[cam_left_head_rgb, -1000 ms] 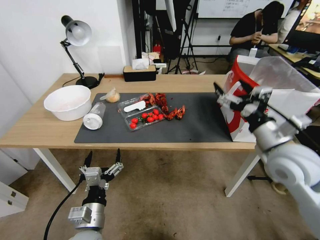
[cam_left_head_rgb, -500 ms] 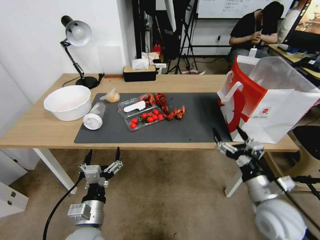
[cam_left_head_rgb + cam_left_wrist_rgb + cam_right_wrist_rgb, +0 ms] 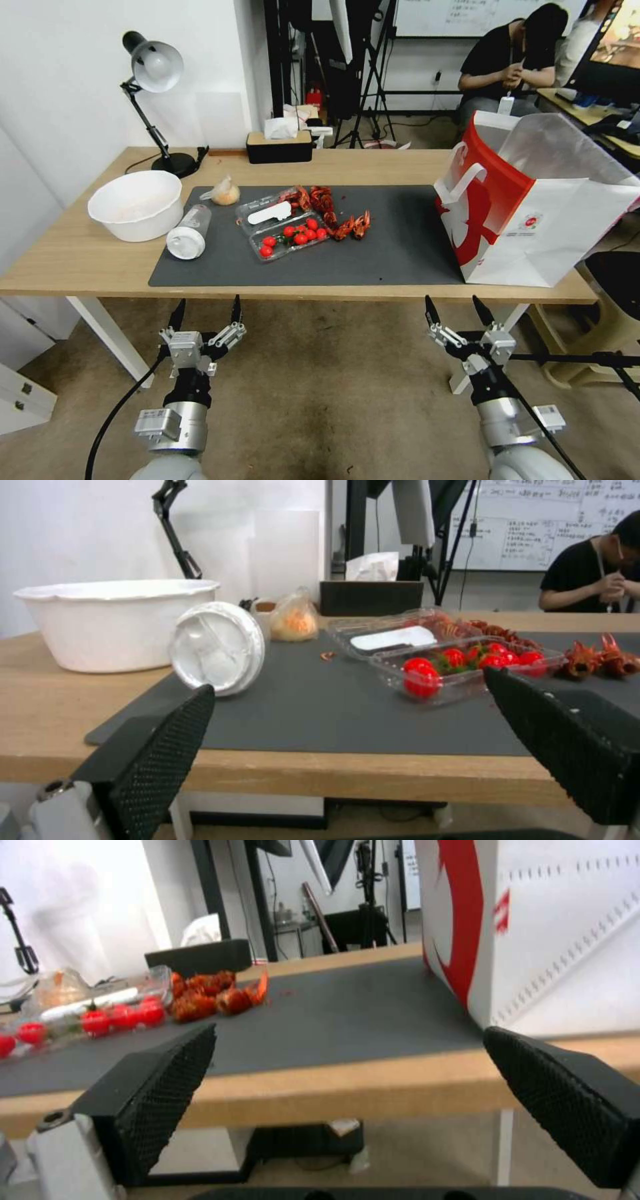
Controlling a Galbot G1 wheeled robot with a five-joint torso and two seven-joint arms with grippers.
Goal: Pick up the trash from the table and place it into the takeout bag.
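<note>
Here, your table (image 3: pixel 80 257) is long, with a dark mat (image 3: pixel 393 250) across its top. The takeout bag (image 3: pixel 553 220) stands tall at the right end, its near corner on the mat. A white bowl (image 3: pixel 135 203) sits on the bare wood at the left. Just right of it, the clear bottle (image 3: pixel 188 232) lies on its side, white cap toward you. A clear box of small red tomatoes (image 3: pixel 293 239) rests mid-mat, red shells beside it. The little bag of orange food (image 3: pixel 225 192) sits at the mat's far left corner. Your left gripper (image 3: pixel 205 312) and right gripper (image 3: pixel 455 311) are held in front of the near table edge, a little above table height, both spread wide and holding nothing.
</note>
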